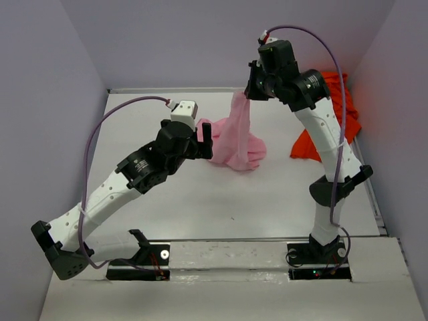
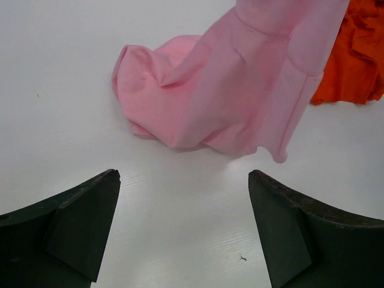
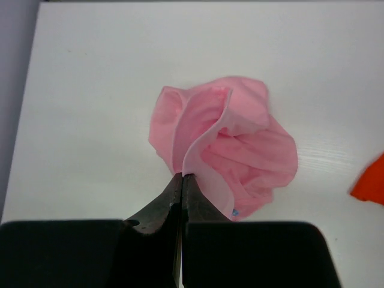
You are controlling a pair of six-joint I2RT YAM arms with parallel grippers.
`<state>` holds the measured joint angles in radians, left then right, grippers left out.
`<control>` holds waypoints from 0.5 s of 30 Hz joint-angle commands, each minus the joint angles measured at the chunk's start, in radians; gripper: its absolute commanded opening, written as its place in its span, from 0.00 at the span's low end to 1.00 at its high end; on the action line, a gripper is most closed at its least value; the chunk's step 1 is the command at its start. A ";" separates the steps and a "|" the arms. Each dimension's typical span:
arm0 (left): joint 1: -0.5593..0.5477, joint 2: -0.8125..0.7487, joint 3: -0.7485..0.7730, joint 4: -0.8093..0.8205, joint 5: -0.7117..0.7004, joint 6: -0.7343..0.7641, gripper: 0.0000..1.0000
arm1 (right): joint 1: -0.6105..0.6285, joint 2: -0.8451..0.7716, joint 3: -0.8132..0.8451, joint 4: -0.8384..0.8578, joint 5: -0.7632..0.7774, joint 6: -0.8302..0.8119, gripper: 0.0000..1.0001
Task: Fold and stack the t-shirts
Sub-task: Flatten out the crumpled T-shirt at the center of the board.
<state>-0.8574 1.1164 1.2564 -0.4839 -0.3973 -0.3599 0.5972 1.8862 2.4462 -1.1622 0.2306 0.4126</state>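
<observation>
The pink shirt (image 1: 238, 137) hangs from the right gripper (image 3: 182, 177), which pinches a fold of it. The shirt's lower part is bunched on the table (image 1: 200, 207) beneath, probably so it drapes loose for spreading. The left gripper (image 2: 183, 180), spread wide, faces the heap just ahead, seemingly ready to catch a hem. The orange shirt (image 2: 354, 60) waits beyond, to its right.

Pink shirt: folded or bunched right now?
Bunched, not folded. The right tool, shut on one edge, holds the pink t-shirt up; it hangs crumpled, its lower part heaped on the table.
</observation>
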 commanded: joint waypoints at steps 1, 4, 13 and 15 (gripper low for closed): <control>-0.005 -0.001 0.074 0.008 -0.034 0.033 0.97 | 0.003 0.044 0.171 -0.100 -0.039 -0.040 0.00; -0.003 -0.001 0.080 0.016 -0.035 0.033 0.97 | 0.003 -0.031 0.044 0.043 -0.076 -0.038 0.00; -0.005 0.006 0.075 0.041 -0.017 0.004 0.97 | 0.003 -0.303 -0.306 0.485 -0.394 -0.109 0.00; -0.003 0.014 0.069 0.034 -0.023 0.001 0.97 | 0.003 -0.283 -0.274 0.486 -0.482 -0.100 0.00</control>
<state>-0.8574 1.1286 1.2964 -0.4816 -0.4114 -0.3531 0.5968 1.6436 2.1448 -0.8806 -0.0639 0.3428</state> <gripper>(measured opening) 0.971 0.009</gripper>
